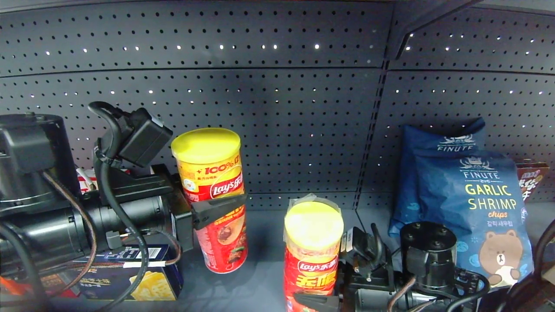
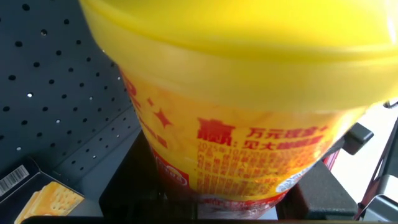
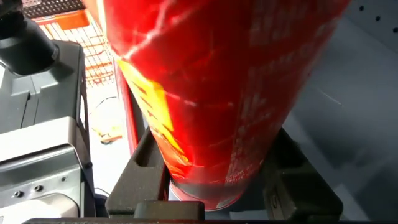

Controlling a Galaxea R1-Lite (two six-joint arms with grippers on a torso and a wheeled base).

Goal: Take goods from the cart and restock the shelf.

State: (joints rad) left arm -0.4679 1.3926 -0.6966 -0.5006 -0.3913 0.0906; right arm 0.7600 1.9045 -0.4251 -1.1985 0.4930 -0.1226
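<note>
Left gripper (image 1: 219,211) is clamped round a red-and-yellow cylindrical crisp can with yellow plastic lid (image 1: 210,173), upright on or just over the grey shelf board (image 1: 264,260) beneath, right gripper (image 1: 321,290) gripping a second can (image 1: 313,242); I judge this the placing step, so next I settle, release, back out.

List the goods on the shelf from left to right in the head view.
In order: cracker box → far chip can → near chip can → blue chip bags → brown box.
</note>
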